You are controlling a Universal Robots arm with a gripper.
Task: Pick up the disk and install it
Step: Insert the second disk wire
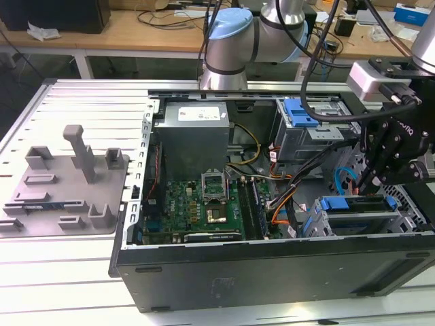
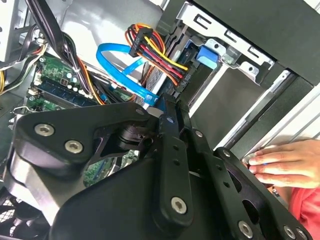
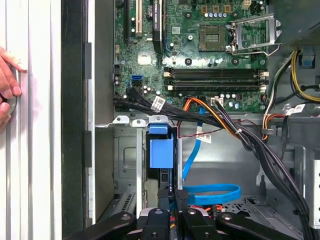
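Disk (image 1: 358, 212): it sits in the metal drive cage (image 1: 326, 227) at one corner of the open computer case (image 1: 272, 272). That corner is low on the exterior view's right. It stands on its edge, with its blue frame around it.
Gripper (image 1: 370, 180): it hangs just above the disk. It is almost shut, but I cannot tell if it has hold of anything.
How the disk feels: I think it is hard and stiff, a bit heavy, with smooth metal that can slip. A bump could hurt it.
Where to hold: the blue frame at the edges looks best, not the label side.
Exterior view: it shows the whole case and the grey tray (image 1: 64, 197) beside it.
Wrist views: they show a person's hand (image 3: 7, 85) resting by the case edge, and the blue cable (image 3: 210, 192) close up.
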